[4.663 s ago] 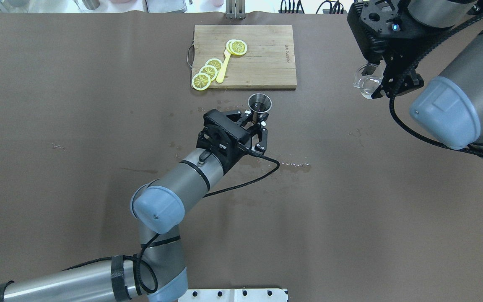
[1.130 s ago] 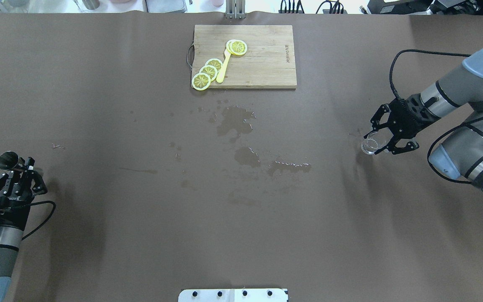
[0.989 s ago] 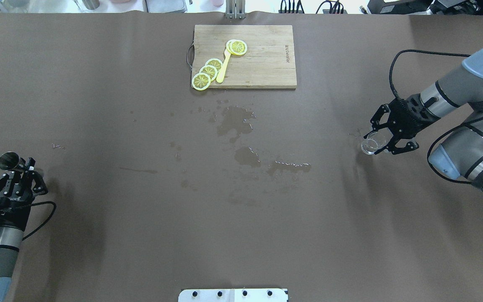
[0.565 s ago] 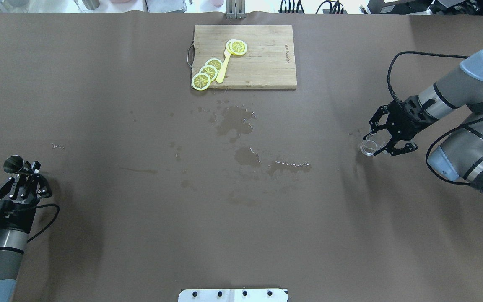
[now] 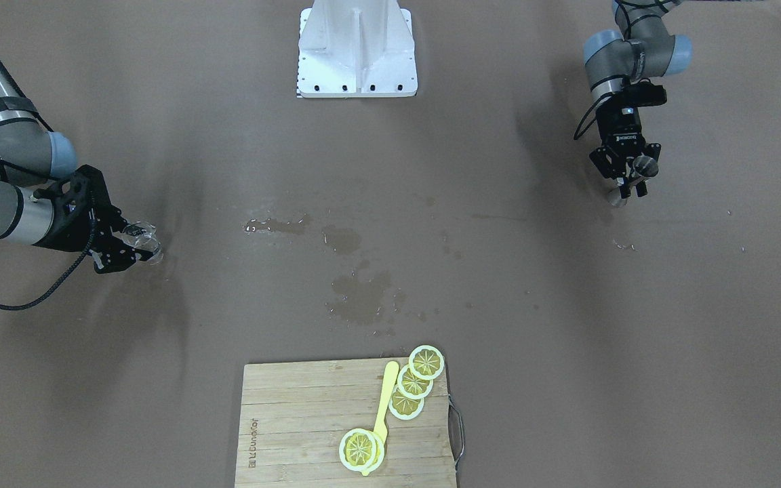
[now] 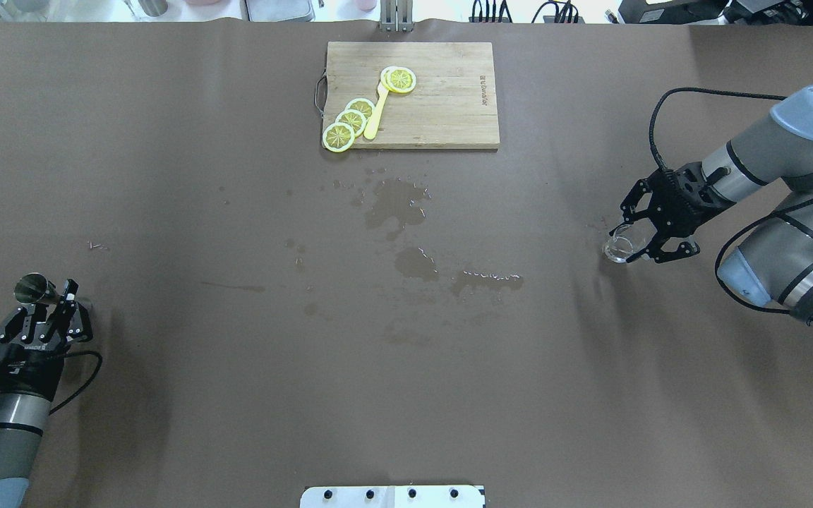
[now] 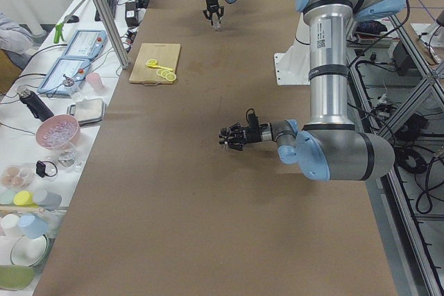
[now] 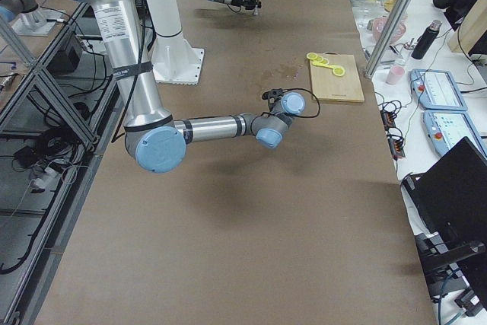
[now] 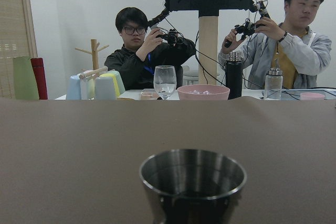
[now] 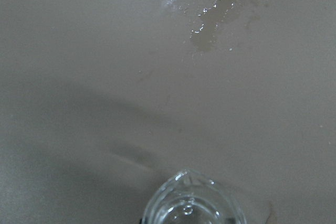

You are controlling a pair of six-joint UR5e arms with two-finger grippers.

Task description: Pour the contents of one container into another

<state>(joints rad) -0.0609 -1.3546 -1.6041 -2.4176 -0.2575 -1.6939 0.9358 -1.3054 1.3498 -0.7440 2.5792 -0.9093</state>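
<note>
Two containers, we note, sit well apart at opposite ends of the brown table (image 6: 166, 176). Item one is the metal cup (image 6: 31, 288), at the robot's far left edge. The left gripper (image 6: 48, 302) is opening around its narrow middle, and the open mouth leans slightly outward in the overhead view. From the left wrist we see the rim round and level, with the inside dark. Item two is the glass beaker (image 6: 617, 249), at the robot's right side. It is pinched between the fingers of the right gripper (image 6: 631, 243), which reaches in low from the right. The beaker appears to sit on or just above the cloth; we cannot tell which. Item three is a wooden cutting board (image 6: 435, 99) at the far middle edge. It carries several lemon slices (image 6: 352, 118), and a yellow spoon (image 6: 376, 116) lies among them. Item four is a group of wet patches (image 6: 396, 204) darkening the cloth between the board and the table's centre, with a thinner streak toward the right. Item five is two seated people (image 9: 139, 51) beyond the table in the left wrist view, each holding a handheld device. A wine glass (image 9: 165, 81) and a pink bowl (image 9: 203, 92) stand on the counter before them.
</note>
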